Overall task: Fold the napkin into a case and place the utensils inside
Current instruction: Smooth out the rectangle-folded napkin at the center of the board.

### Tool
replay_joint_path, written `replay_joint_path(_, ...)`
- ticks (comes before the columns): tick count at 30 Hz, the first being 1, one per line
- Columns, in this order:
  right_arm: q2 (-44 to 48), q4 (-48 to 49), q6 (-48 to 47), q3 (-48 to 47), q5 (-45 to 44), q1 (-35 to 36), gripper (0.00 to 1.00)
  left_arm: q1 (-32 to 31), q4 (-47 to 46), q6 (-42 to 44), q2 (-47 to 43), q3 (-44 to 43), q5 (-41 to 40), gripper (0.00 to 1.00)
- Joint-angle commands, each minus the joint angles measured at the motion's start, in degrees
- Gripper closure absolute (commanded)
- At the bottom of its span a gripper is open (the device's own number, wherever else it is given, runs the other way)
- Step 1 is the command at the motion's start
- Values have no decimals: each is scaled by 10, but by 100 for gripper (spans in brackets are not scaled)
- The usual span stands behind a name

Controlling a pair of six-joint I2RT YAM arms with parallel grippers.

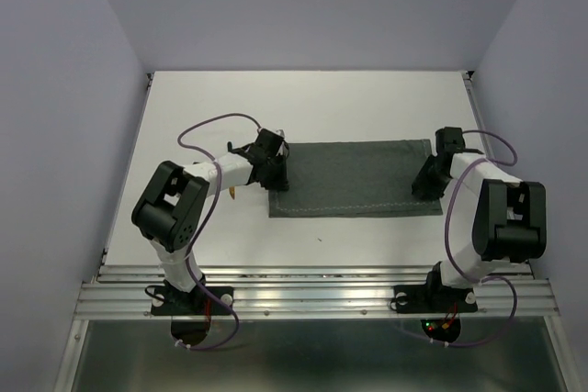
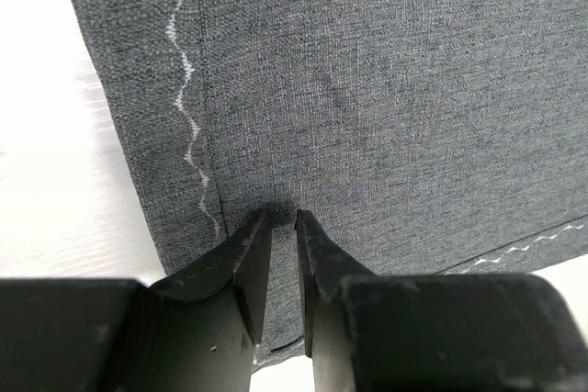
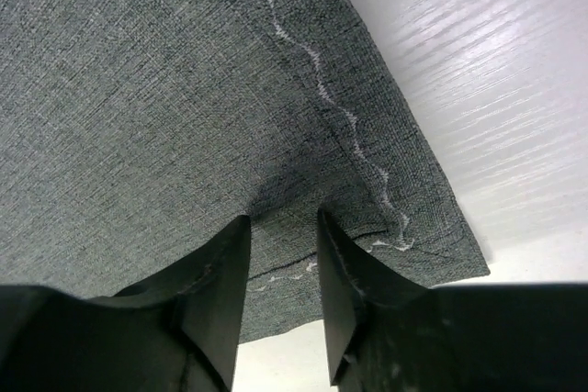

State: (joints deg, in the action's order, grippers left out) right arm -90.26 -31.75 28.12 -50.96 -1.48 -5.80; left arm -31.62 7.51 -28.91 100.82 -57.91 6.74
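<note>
Lying as a wide strip mid-frame in top view, the napkin (image 1: pixel 349 178) is flat on the table (image 1: pixel 367 107). Left gripper (image 2: pixel 283 218) at its left end — jaws nearly together, opening over cloth. Right gripper (image 3: pixel 283 222) at its right end — jaws narrow, cloth btwn them; can't tell if gripped.

Bright even light; soft shadows; glare on table (image 3: pixel 514 89); crisp focus
</note>
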Motion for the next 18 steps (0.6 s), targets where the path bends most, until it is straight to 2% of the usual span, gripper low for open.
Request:
replay_joint_path(1, -8, 16, 3, 3, 31, 26, 55, 22, 37, -1, -22, 25, -61, 70)
replay_joint_path(5, 7, -2, 18, 15, 24, 59, 51, 44, 58, 3, -18, 12, -90, 70)
replay_joint_path(9, 38, -20, 18, 14, 17, 66, 51, 46, 70, 10, -32, 4, -104, 70)
replay_joint_path(14, 95, -50, 25, -22, -46, 66, 51, 46, 78, 10, -65, -25, -80, 69)
replay_joint_path(15, 115, -50, 26, -26, -80, 66, 51, 45, 78, 9, -69, -33, -74, 69)
replay_joint_path(18, 134, -19, 25, -27, -141, 66, 52, 45, 68, 6, -62, -73, -44, 65)
